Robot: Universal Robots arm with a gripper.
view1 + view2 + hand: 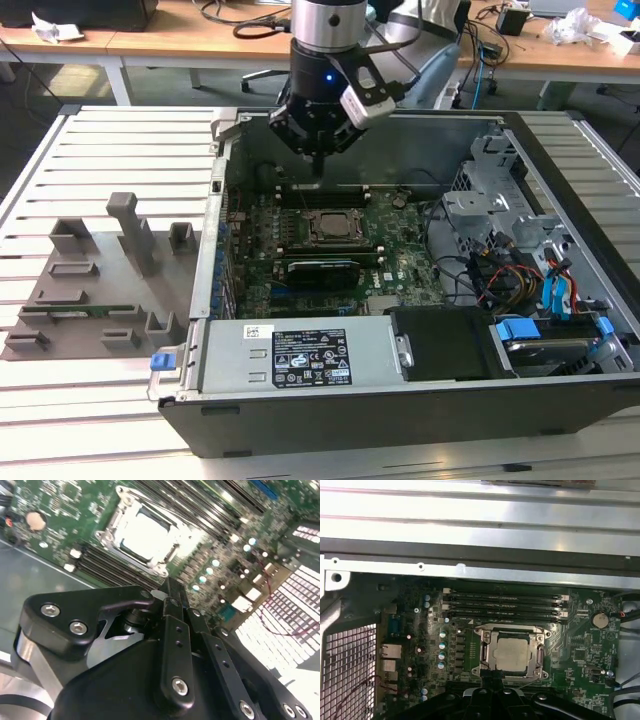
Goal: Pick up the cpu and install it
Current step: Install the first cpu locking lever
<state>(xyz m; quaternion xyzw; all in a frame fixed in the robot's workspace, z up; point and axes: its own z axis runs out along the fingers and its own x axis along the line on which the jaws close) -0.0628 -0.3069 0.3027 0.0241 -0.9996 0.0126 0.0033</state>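
- Nearest the lens in the exterior view is the big black and grey open computer case [330, 420], lying on its side across the lower and right part of the frame on a slatted pale metal table [120, 140].
- Inside the case, the green motherboard [400, 262] fills the middle; in the first wrist view the green motherboard [575, 655] spreads across the lower half of the frame.
- At the lower middle of the exterior view sits a grey metal power supply box [300, 358] with a black label.
- On the table at the left of the exterior view rests a grey moulded parts holder [100, 290] with upright posts.
- Above the case, at the top centre of the exterior view, hangs the black claw [317, 165] of the arm, over the far edge of the board; its fingers look drawn close together with nothing between them.
- Square metal-framed socket [328, 226] lies at the centre of the board, just below the claw in the exterior view.
- Small flat square silvery-grey cpu [513, 654] sits inside that frame in the first wrist view, lower centre; in the second wrist view the cpu [147, 537] shows pale at the upper middle, beyond the claw tips [172, 592].
- Long dark memory slots [505, 605] run just beside the socket.
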